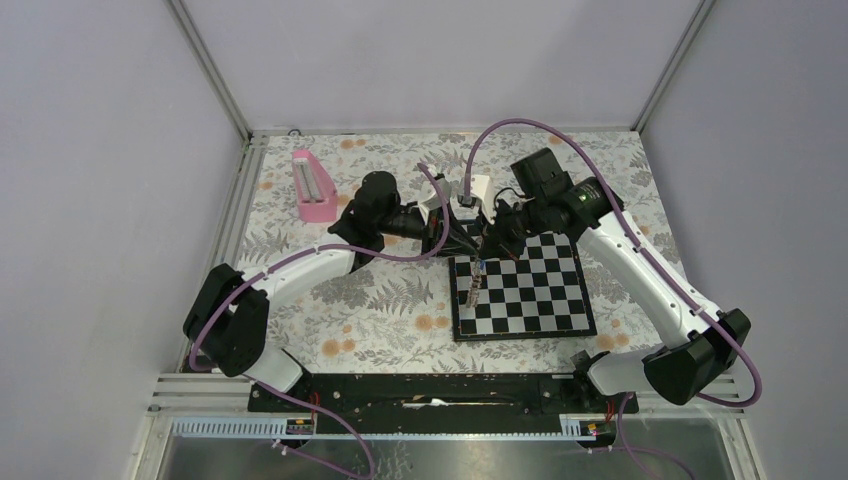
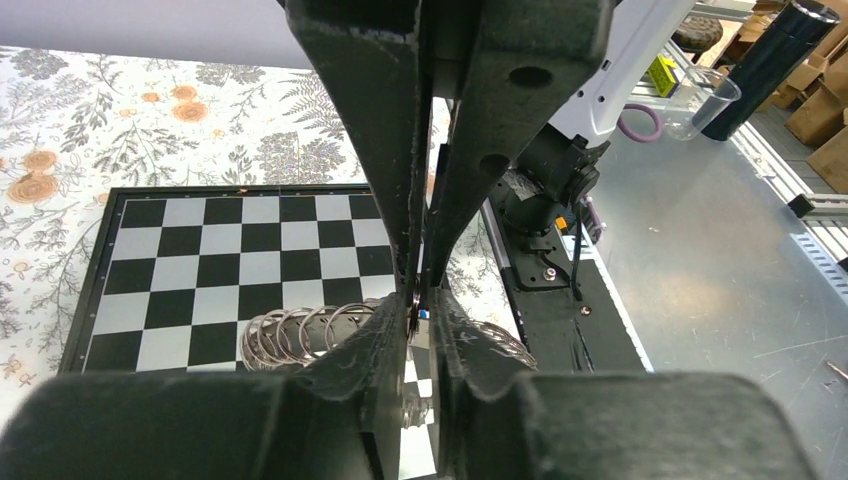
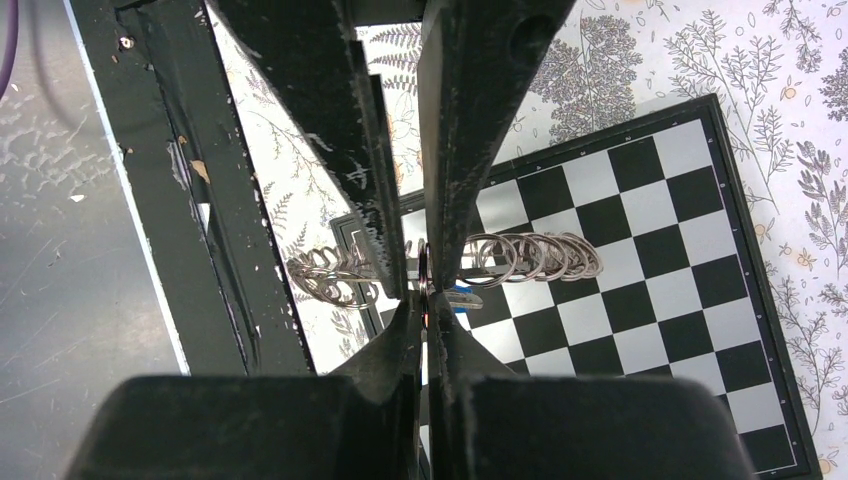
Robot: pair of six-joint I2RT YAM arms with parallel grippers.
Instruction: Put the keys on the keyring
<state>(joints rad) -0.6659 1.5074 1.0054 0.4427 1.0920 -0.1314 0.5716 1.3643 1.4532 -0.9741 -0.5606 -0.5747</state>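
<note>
Your right gripper (image 3: 425, 318) is clamped tight on the keyring (image 3: 530, 258), held over the chessboard (image 1: 540, 290) at its far left corner. Your left gripper (image 2: 421, 325) meets it tip to tip, fingers almost together, apparently pinching the blue key (image 2: 424, 313).

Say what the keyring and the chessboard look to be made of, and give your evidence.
Keyring: likely steel wire, polished; thin linked loops, silvery with bright glints.
Chessboard: probably plastic or coated board, smooth semi-gloss; flat black and white squares in a thin black frame.
</note>
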